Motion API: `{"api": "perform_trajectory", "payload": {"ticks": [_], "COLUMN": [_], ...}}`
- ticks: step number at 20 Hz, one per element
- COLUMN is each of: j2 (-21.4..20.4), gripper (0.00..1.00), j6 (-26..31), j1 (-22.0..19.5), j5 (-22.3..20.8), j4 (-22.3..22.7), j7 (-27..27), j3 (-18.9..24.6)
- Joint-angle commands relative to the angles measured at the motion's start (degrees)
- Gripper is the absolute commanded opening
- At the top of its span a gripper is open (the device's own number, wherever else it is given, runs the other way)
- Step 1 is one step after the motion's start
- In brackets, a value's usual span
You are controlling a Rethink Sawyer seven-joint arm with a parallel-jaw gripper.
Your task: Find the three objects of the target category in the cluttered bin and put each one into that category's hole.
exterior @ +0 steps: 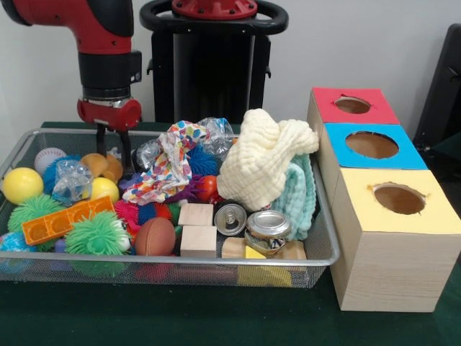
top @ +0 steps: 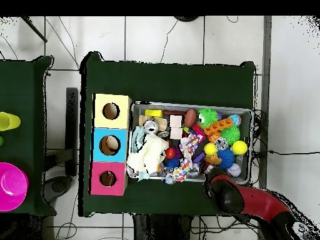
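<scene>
While my gripper point(exterior: 115, 150) hung at the far left corner of the bin point(exterior: 328, 249), its two dark fingers point(exterior: 127, 153) stood parted and released, grasping nothing, their tips just above a tan toy point(exterior: 102, 166) beside a crumpled clear wrapper point(exterior: 71, 180). That wire bin sat on the green table point(exterior: 180, 317), touching a row of three boxes point(exterior: 392, 238) with round holes, and it held spiky balls point(exterior: 97, 235), wooden blocks point(exterior: 196, 215), cans point(exterior: 268, 229) and a cream cloth point(exterior: 259, 162). I could not pick out a duck or tiger among the clutter.
</scene>
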Motion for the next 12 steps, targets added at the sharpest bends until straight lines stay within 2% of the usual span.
{"api": "perform_trajectory", "payload": {"ticks": [1, 9, 12], "j2": [3.61, 4.42, 4.49], "gripper": [1.0, 1.0, 1.0], "j6": [-2.52, -8.64, -8.18], "j1": [0.7, 4.87, 5.95], "j5": [-1.28, -0.53, -0.83], "j4": [-8.8, -9.69, -10.16], "j7": [2.39, 5.12, 4.18], "j3": [-0.29, -5.36, -6.36]}}
